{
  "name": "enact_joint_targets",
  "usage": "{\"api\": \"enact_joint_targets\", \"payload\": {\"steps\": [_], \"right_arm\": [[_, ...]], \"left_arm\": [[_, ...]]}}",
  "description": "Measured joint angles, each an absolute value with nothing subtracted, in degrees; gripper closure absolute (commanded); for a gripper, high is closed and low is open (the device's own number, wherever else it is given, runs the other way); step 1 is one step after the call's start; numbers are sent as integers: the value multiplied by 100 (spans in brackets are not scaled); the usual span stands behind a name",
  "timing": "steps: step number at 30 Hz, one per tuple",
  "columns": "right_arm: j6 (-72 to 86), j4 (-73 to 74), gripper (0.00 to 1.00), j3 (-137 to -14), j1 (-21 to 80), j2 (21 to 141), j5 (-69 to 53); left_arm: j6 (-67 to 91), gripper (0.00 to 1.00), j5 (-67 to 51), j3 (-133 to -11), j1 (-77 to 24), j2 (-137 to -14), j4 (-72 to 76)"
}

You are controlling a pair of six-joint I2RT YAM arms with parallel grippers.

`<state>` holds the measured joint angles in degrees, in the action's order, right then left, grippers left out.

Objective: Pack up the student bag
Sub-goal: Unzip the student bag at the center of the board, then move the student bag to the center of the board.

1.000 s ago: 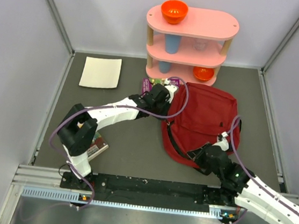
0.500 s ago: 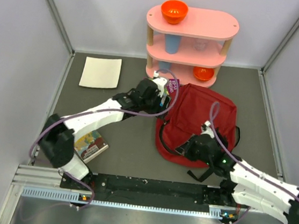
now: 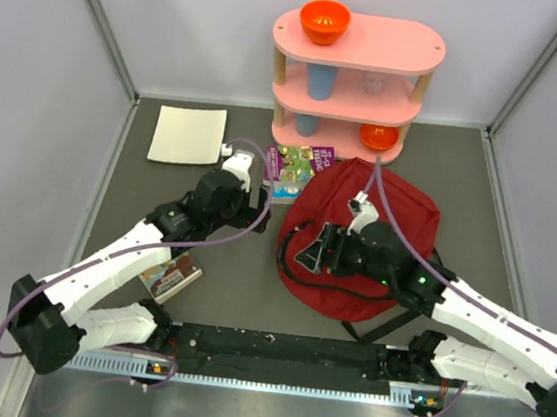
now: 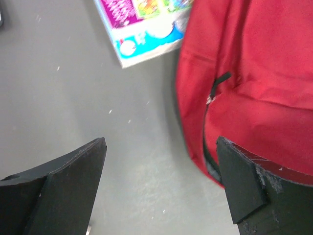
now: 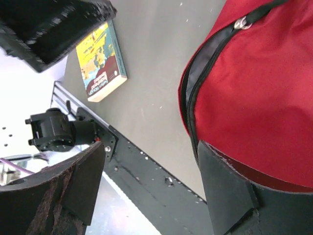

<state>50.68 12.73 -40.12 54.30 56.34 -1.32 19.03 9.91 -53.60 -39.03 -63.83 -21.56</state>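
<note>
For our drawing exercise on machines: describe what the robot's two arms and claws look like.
The left arm and right arm have white shell links, black joints and a looping purple cable each. The left claw and right claw each have two flat, wedge-shaped black fingers, scuffed at the edges.

Bright even light; wrist views slightly blurred.

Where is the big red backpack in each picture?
Top external: the student bag lies right of centre.
Left wrist: it fills the right side.
Right wrist: it fills the right side.
Shared landmark: its black zipper, seen in both wrist views.
</note>
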Motion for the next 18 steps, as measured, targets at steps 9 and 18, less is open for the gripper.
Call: {"api": "enact_joint_targets", "payload": {"steps": [9,18], "right_arm": [[3476,2324,20,-4429,5424,4915,622],[2091,2757,25,-4635,5419,5913,54]], "left_arm": [[2296,1,991,-4936,-3524,-5802,-2495],[2567,1,698,-4939,-3518,-5876,-2539]]}}
